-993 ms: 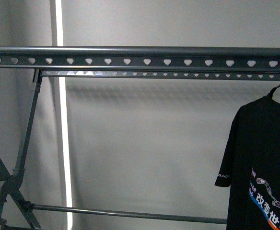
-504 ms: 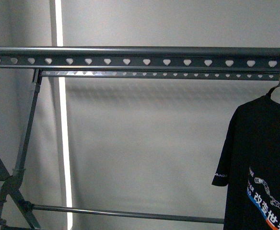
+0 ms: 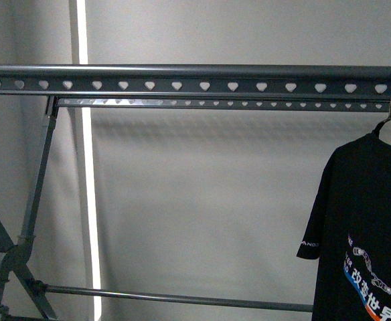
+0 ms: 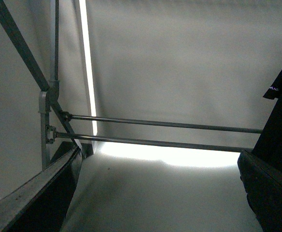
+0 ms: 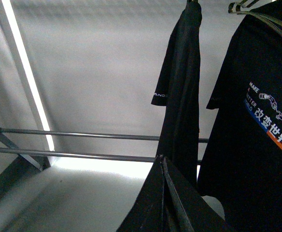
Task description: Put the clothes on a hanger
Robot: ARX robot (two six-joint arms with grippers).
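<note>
while the black t-shirt [image 3: 369, 234] hangs far right on the rail [image 3: 182, 80], neither claw's opening can be told.

From the front view we look level and straight ahead at the hanger [image 3: 182, 85], its top rail spanning the full width, with the clothes [image 3: 366, 234] cut off at the right edge. Our left wrist view sits low, angled down past the frame's crossed leg [image 4: 49, 104] toward the lower bars. Our right wrist view, also low and tilted down, sits close to the clothes [image 5: 257, 125]. All three share the lower horizontal bars and the pale wall.
</note>
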